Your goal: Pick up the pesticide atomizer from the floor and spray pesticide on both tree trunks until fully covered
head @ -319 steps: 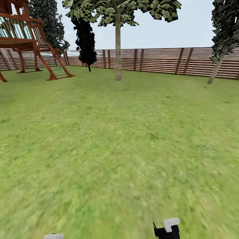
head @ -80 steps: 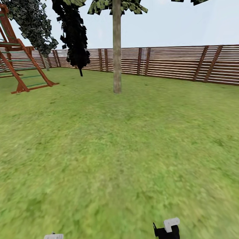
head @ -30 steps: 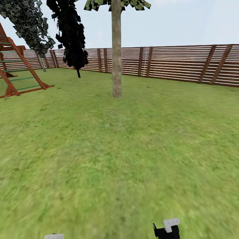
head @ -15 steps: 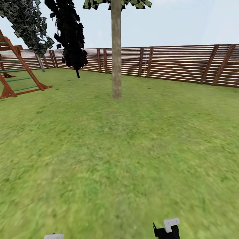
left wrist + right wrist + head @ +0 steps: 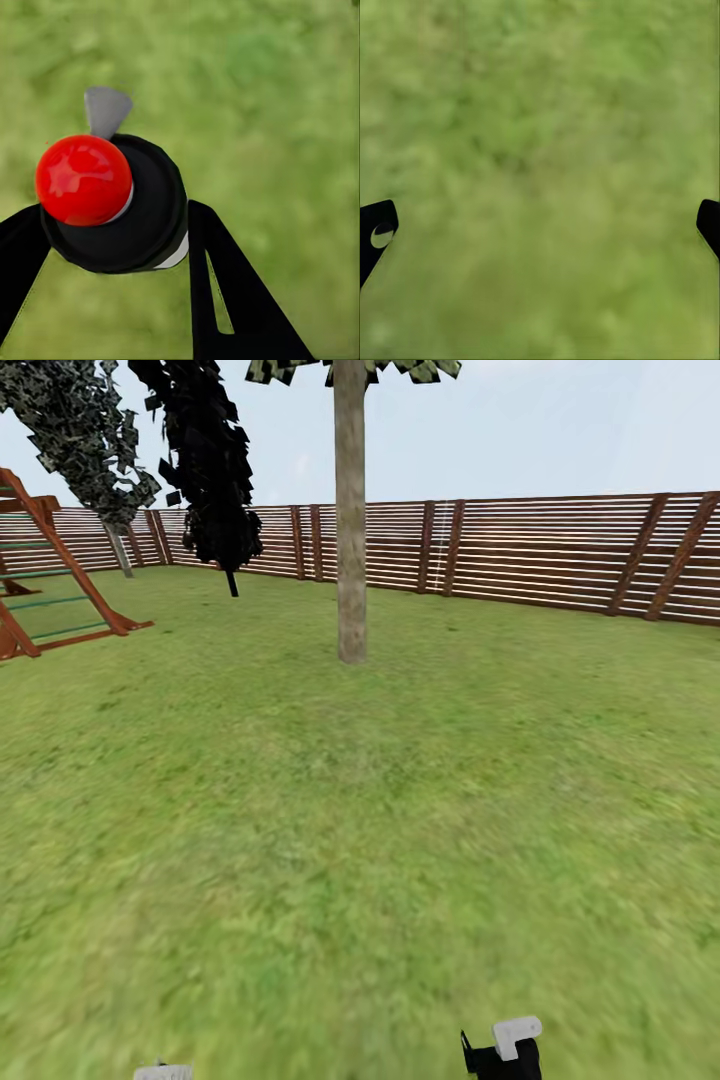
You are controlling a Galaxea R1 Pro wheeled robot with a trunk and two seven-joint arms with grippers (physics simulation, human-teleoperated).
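The left pincer point(image 5: 112, 247) is gripping the pesticide atomizer point(image 5: 112, 202), facing the tree trunk point(image 5: 351, 540) standing well ahead, while the right pincer point(image 5: 540, 225) is hanging released.

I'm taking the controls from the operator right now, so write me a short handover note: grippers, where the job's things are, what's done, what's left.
Left gripper: shut on the small black pesticide atomizer with the red round top, held over grass.
Right gripper: open, nothing between its fingers, grass below.
Things: one tall tree with a bare grey-brown trunk stands straight ahead on the green lawn, before the brown slatted wooden fence. A second such tree is not in sight.
Done: atomizer is picked up.
Left: close the gap to this trunk, which shows no whitish specks from here, spray until covered, then find and spray the second tree.
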